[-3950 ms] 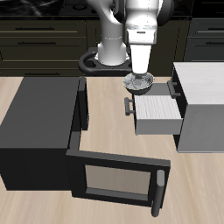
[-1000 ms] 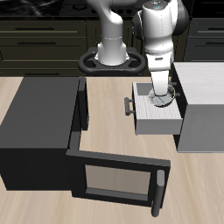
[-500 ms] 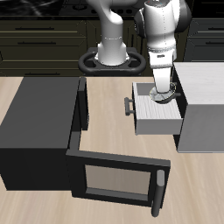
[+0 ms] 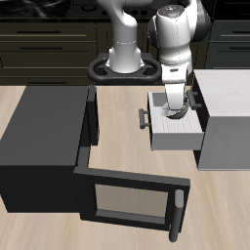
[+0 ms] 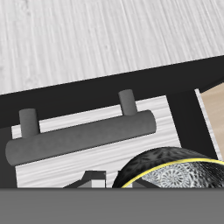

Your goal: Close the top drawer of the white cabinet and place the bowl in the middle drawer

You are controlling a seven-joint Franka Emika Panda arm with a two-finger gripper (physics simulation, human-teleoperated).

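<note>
Exterior view: the two-finger gripper (image 4: 177,107) hangs low inside an open white box drawer (image 4: 177,128) pulled out of the boxy pale grey-white cabinet (image 4: 227,117), and whether its jaws are parted or closed cannot be told. Wrist view: the small silvery patterned metal bowl (image 5: 182,177) sits right beneath the gripper, just beside a dark bar handle (image 5: 80,140) on the cabinet's black front.

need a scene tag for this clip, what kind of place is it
Probably a simulated kitchen: dark cupboards along the back wall, a wooden table with a microwave-like black box whose door hangs open, and a white cabinet.
</note>
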